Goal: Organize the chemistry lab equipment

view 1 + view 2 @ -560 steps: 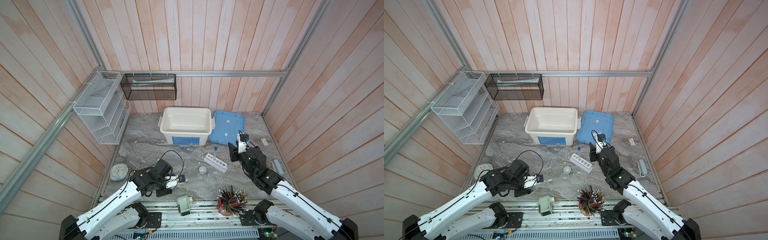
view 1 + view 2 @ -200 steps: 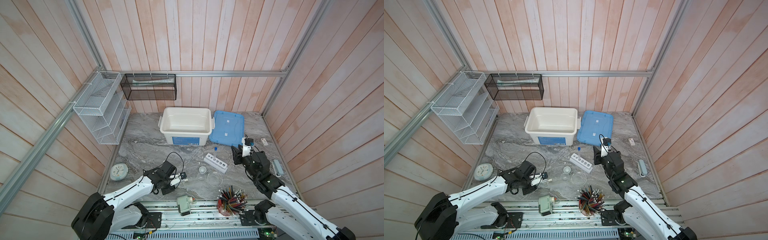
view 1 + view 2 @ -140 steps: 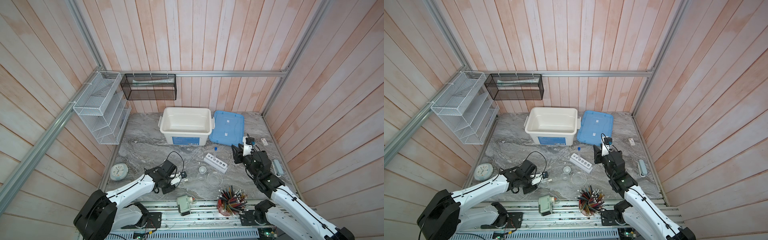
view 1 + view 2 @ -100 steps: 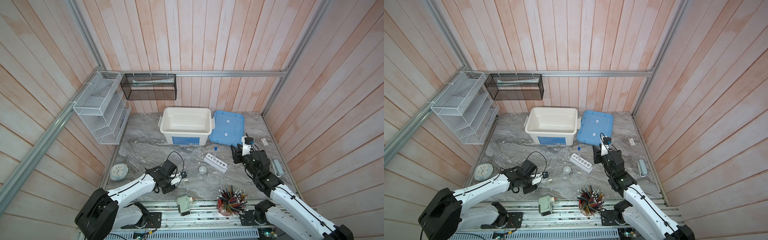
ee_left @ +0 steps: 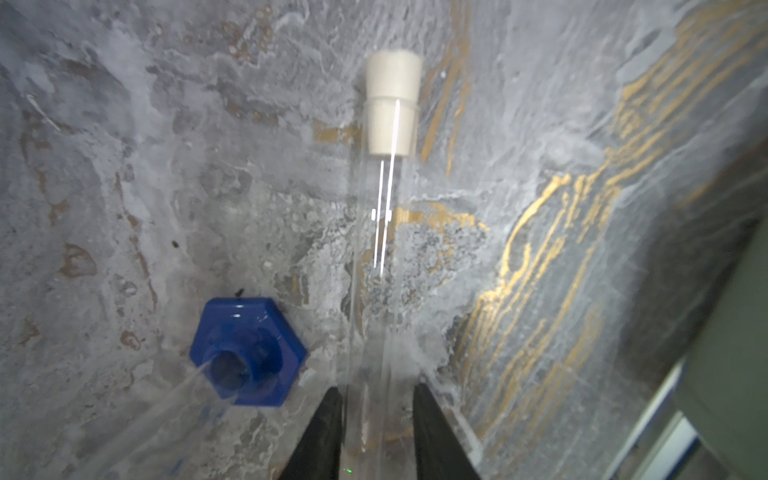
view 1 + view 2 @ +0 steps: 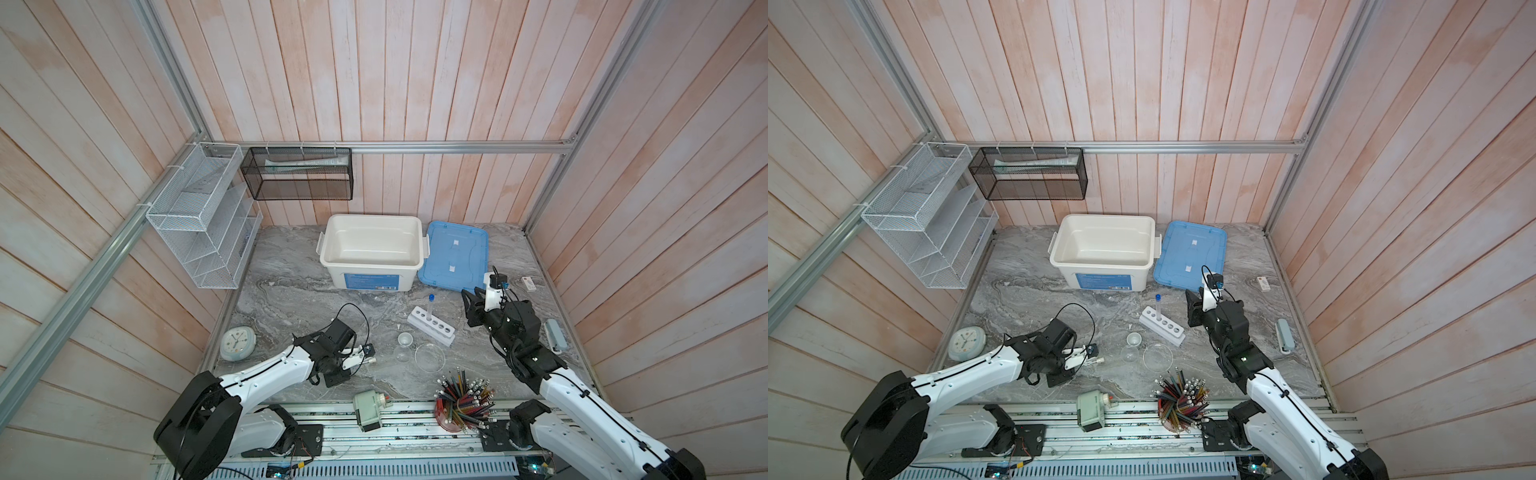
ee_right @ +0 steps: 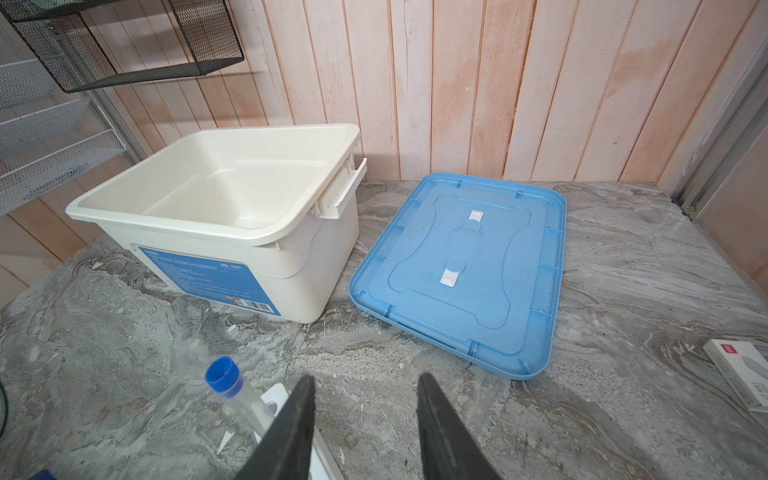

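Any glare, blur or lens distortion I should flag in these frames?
Left wrist view: thin glare streaks run along the white-capped test tube; the clear body of the blue-based cylinder smears out of focus toward the lens. Right wrist view: white bin sharp, blue-capped tube soft. Both top views: even light, wall planks fan out from wide-angle distortion.

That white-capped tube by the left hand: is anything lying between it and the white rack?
Yes. The tiny white cup and two clear dishes lie between the white-capped tube and the rack. If the tube is carried above them, nothing visible blocks the way.
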Available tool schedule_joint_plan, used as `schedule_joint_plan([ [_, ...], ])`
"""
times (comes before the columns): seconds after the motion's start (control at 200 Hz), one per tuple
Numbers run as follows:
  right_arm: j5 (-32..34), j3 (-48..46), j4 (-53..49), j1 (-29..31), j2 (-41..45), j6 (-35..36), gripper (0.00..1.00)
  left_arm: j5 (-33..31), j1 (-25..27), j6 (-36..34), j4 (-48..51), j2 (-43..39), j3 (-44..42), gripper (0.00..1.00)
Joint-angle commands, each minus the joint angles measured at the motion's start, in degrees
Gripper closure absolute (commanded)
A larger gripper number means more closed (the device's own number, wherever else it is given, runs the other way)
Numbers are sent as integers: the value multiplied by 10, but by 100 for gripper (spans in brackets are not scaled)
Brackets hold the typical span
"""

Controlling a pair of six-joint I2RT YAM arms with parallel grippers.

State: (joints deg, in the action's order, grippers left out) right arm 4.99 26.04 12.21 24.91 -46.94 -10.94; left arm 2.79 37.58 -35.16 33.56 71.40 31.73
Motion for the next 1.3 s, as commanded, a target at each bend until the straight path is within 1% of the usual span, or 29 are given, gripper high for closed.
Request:
schedule_joint_plan([
  [0.0, -5, -7, 12, -4, 4, -7, 58, 11, 4, -4, -6, 9, 16, 71],
  [0.125, -3, -9, 12, -5, 9, -7, 58, 24, 5, -3, -5, 11, 19, 75],
  [0.38, -1, -13, 8, -6, 17, -11, 58, 32, 10, -3, -10, 18, 22, 80],
  [0.68, 3, -14, 1, -6, 29, -13, 58, 24, 10, -3, -4, 4, 28, 82],
  [0.79, 3, -13, -4, -6, 33, -15, 58, 26, 4, 6, -9, -10, 39, 82],
  [0.955, 11, 1, -31, -12, 33, -16, 58, 62, -24, 19, -30, -57, 41, 82],
  [1.13, 0, 22, -46, -13, 41, -25, 58, 94, -37, 40, -28, -89, 56, 78],
  [1.295, -11, 58, -80, -13, 36, -23, 58, 118, -41, 54, -37, -103, 88, 77],
])
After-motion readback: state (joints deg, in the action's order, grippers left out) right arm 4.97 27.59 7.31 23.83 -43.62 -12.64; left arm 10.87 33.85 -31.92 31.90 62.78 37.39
